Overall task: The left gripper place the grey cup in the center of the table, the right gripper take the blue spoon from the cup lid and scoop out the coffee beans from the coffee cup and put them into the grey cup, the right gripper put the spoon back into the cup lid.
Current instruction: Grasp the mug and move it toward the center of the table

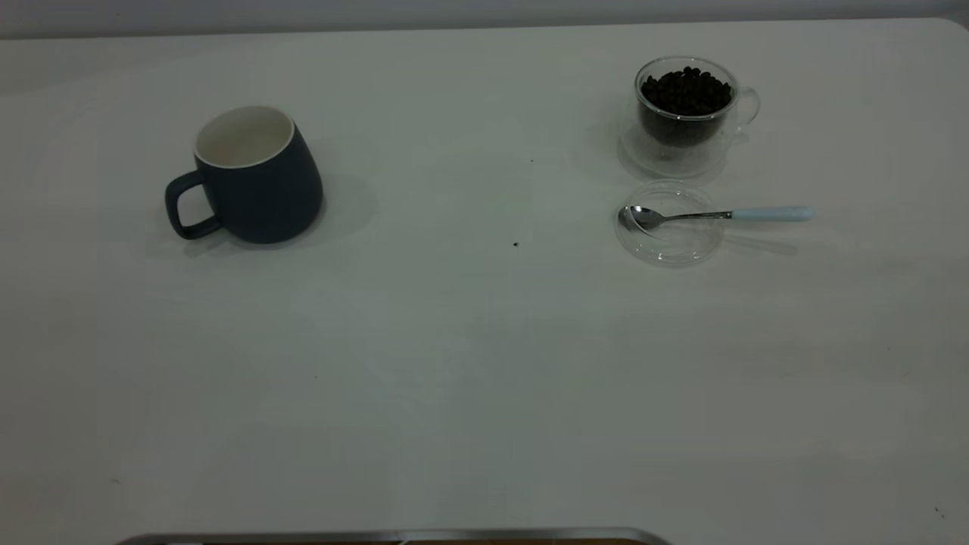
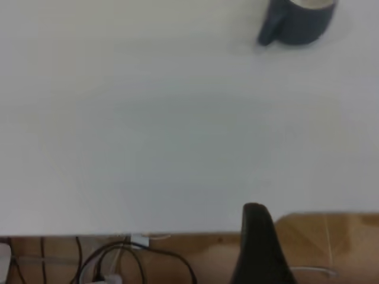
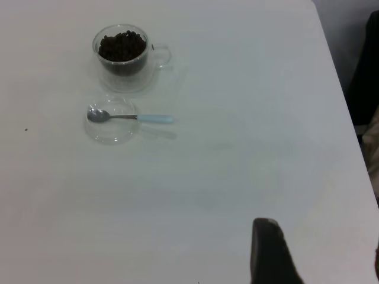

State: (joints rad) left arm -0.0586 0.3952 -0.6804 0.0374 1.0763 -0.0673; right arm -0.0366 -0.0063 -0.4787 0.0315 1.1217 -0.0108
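The grey cup stands upright at the left of the table, handle toward the near left; the left wrist view shows the grey cup far off. At the right rear the coffee cup is full of coffee beans. Just in front lies the cup lid, with the blue spoon resting bowl-in and its handle sticking out to the right. Neither arm appears in the exterior view. My left gripper hangs open over the table's edge, my right gripper open well short of the lid.
A dark speck lies near the table's middle. Cables and wooden floor show below the table edge in the left wrist view. A metal strip runs along the near edge. A dark object stands beyond the table's right side.
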